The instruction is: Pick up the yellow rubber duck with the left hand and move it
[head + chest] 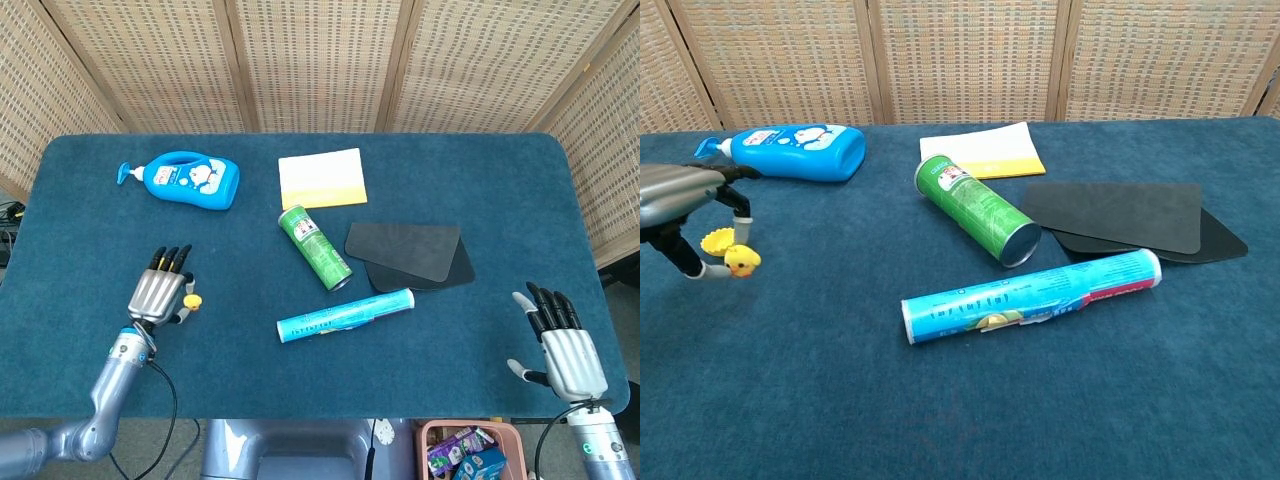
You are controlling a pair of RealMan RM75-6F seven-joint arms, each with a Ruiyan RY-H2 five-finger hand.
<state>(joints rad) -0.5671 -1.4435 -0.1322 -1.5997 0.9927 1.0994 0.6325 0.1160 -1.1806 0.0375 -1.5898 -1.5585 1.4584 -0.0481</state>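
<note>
Fingertips (739, 233) of my left hand (158, 296) pinch the duck (742, 262) from either side, thumb below and a finger above, holding it clear of the table (100, 210) on the robot's left. In the head view the duck (191, 300) pokes out on the inner side of that hand, facing the table's middle. A yellow cap (716, 241) lies just behind it in the chest view; I cannot tell whether they touch. My right hand (562, 345) rests far off at the opposite edge, fingers spread and empty, so the left alone has the toy. Open cloth lies between the duck and the blue tube (345, 314); I judge any carry toward centre must stop short of that tube and the green can (315, 246).
</note>
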